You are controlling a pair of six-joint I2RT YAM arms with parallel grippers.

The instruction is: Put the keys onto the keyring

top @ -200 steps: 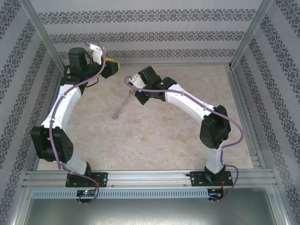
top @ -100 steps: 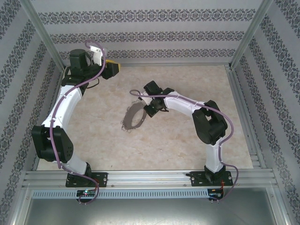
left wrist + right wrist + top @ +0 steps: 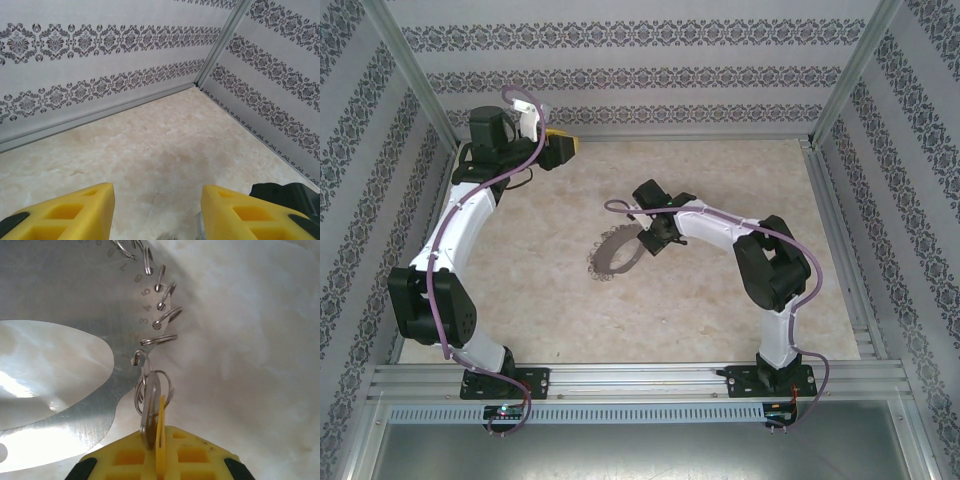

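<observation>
The keyring (image 3: 611, 256) is a wide silvery hoop lying low over the marble table, left of my right gripper (image 3: 650, 241). In the right wrist view its flat metal band (image 3: 75, 295) carries numbered holes fringed with small wire loops (image 3: 159, 339). My right gripper (image 3: 156, 434) is shut on a key (image 3: 149, 415), seen edge-on as a silvery blade with a thin yellow sliver beside it. A small split ring (image 3: 167, 385) links the key to a hole in the band. My left gripper (image 3: 564, 146) hovers at the back left, open (image 3: 157, 200) with nothing between its yellow fingers.
Patterned walls enclose the table on three sides, with metal posts (image 3: 415, 85) at the back corners. An aluminium rail (image 3: 640, 378) runs along the near edge by the arm bases. Bare marble (image 3: 165, 135) lies under the left gripper.
My right arm has drawn back toward the near right, carrying the keyring. The hoop went from hanging edge-on to lying flatter and lower. The left arm stayed put.
</observation>
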